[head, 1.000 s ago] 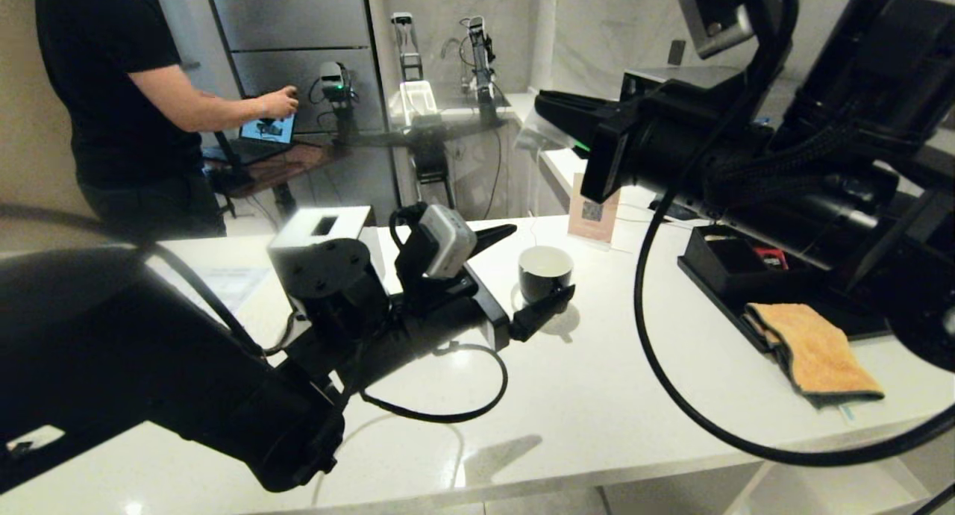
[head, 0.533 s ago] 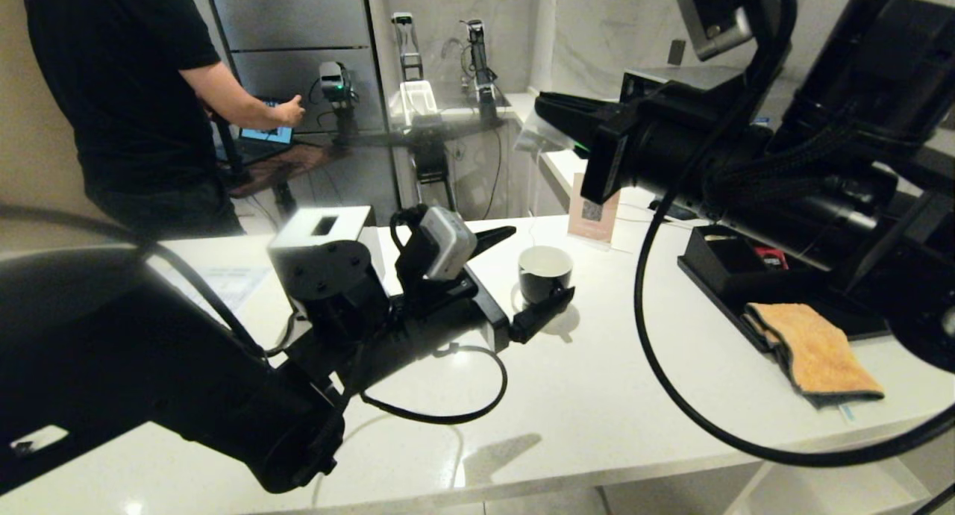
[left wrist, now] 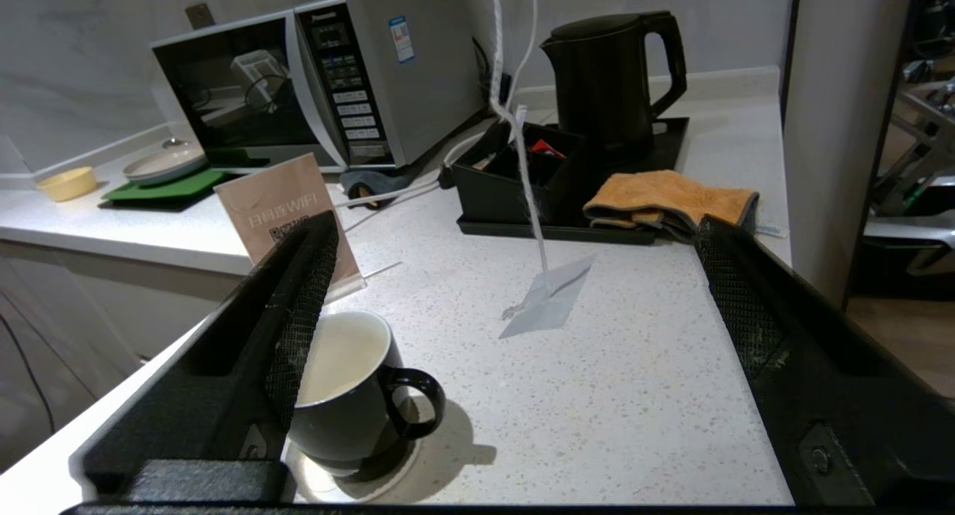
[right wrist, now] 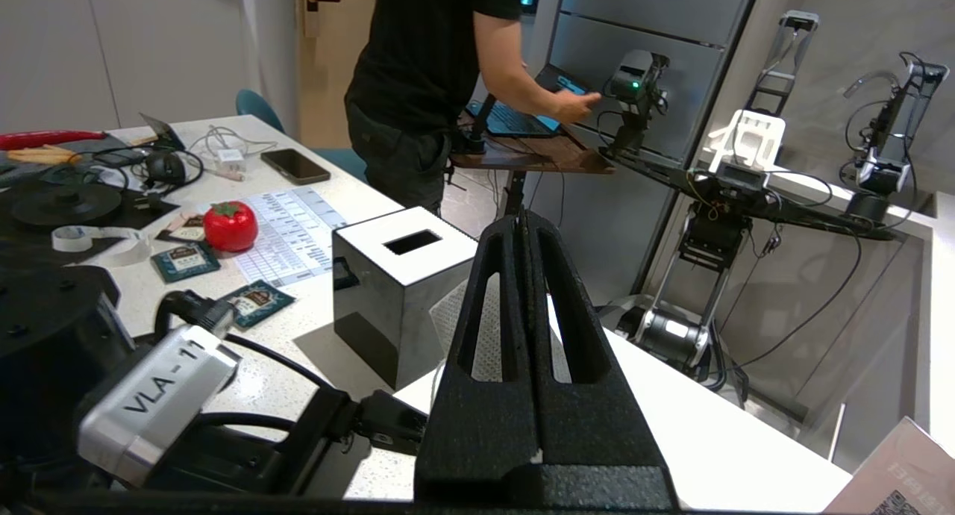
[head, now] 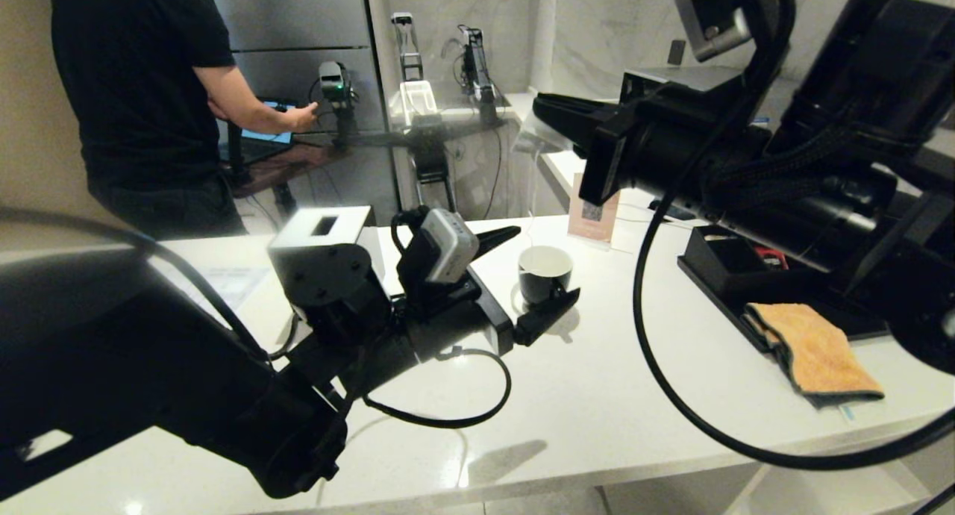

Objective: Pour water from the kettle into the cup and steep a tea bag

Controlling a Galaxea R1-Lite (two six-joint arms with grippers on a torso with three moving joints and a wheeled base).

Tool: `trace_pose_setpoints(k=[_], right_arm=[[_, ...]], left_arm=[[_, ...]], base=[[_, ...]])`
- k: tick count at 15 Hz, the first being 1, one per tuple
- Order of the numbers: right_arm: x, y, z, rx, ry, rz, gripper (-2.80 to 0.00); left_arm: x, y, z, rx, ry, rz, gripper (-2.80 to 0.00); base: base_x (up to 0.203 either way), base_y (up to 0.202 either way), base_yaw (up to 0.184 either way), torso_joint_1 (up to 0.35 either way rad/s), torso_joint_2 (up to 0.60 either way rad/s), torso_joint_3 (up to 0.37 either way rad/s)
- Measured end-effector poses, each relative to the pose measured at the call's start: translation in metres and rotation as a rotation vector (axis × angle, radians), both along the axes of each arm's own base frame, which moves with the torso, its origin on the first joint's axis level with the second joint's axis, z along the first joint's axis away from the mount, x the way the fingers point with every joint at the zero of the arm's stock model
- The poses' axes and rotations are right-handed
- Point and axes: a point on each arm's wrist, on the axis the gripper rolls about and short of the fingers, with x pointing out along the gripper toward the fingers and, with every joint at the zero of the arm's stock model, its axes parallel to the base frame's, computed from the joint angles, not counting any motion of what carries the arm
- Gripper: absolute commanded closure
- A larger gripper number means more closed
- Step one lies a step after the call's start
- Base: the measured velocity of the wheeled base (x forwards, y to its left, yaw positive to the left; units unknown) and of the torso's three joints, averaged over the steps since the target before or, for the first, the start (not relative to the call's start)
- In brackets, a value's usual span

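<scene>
So the left pincer (left wrist: 515,351) hangs wide open well above the surface (left wrist: 634,395), with the cup (left wrist: 351,395) on its saucer below and beyond the fingers. The kettle (left wrist: 612,75) stands well beyond it. The right pincer (right wrist: 526,276) is closed, pinching a tea bag (left wrist: 548,302) with its string dangling.

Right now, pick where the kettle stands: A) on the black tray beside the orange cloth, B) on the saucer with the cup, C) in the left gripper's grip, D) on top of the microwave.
A: the kettle stands upright on the black tray, behind the orange cloth, with no gripper on it.
</scene>
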Motion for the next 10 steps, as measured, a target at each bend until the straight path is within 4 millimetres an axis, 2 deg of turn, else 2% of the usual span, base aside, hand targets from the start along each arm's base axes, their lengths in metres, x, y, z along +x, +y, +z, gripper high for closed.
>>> trace_pose_setpoints(k=[10], right_arm=[[-0.0005, 0.0009, -0.0014, -0.003, 0.004, 0.003, 0.0]], left_arm=[[0.0018, 0.0007, -0.0017, 0.002, 0.003, 0.013, 0.0]], base=[[0.0, 0.0, 0.0, 0.0, 0.0, 0.0]])
